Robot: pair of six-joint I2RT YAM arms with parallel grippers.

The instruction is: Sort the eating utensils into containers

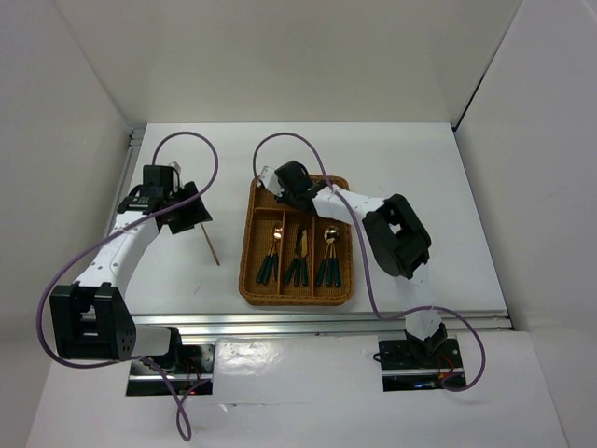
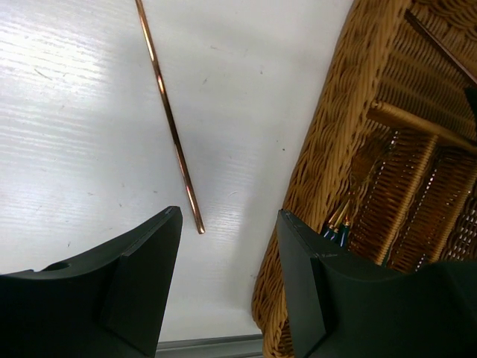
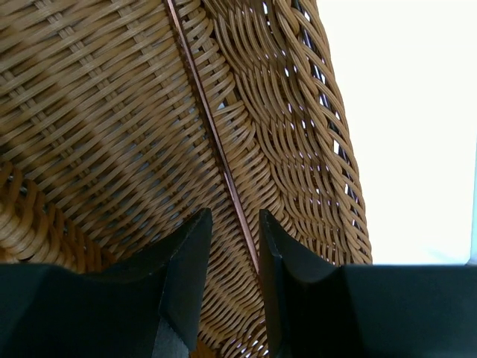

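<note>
The left gripper (image 2: 229, 216) hangs well above the table (image 2: 74, 112) with its fingers partly open, and the loose chopstick (image 2: 170, 119) lies flat on the white surface just ahead of them, its near tip almost between them, just beside the tray (image 2: 328, 142). Over at the tray's far end, the right gripper (image 3: 235, 216) has its fingers only narrowly apart, touching nothing, with the other chopstick (image 3: 205, 112) lying on the wicker of the crosswise slot (image 3: 89, 112). The forks and spoons (image 1: 298, 257) sit in the long slots. That loose stick looks light, rigid, thin and glossy, so likely slippery and prone to roll. A pinch across its width near the middle should keep it level.
</note>
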